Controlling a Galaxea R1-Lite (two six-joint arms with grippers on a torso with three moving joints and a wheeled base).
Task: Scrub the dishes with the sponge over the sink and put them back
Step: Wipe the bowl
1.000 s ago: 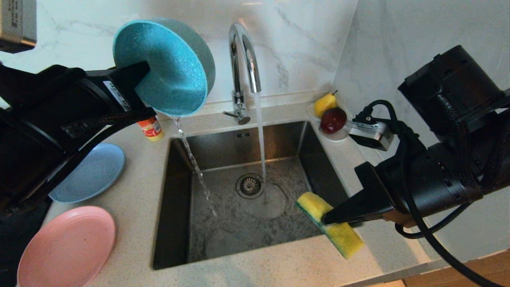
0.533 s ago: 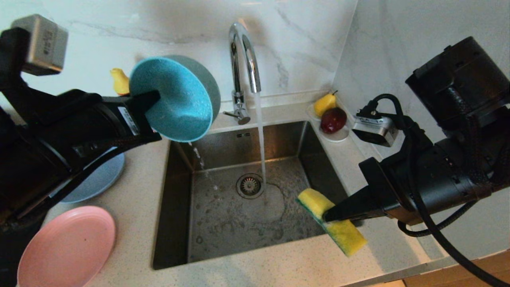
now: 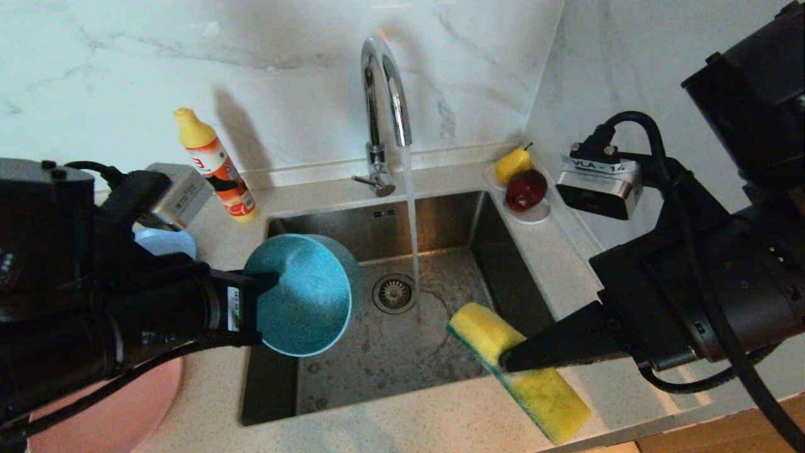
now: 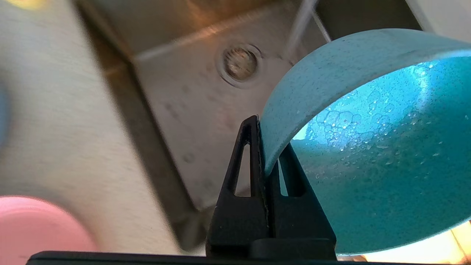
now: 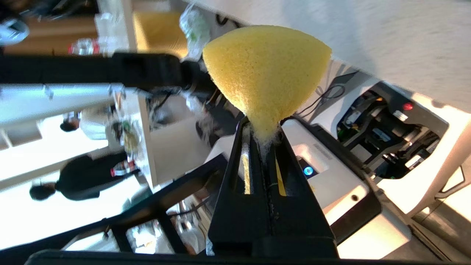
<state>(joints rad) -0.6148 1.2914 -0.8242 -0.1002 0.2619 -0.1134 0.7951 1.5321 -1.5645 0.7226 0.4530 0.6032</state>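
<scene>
left end effector: clamped on the rim of the teal bowl, bowl tipped on its side over the sink's left edge
right end effector: pinched on the middle of the sponge, hanging over the sink's front right corner, partly above the worktop
sink: brushed steel, square, wet; round drain mid-floor; tap running just right of the drain
step (my read): bring sponge and bowl together over the basin for scrubbing
how: turn the bowl's mouth toward the sponge, press the yellow face into the curve, keep both inside the sink so drips stay in
bowl: speckled matte teal, thin wall, suds and droplets inside (slippery, rim grip only)
sponge: soft porous yellow foam, thin green scour layer, squashed at the pinch
others: blue plate and pink plate on the worktop left, mostly hidden
</scene>
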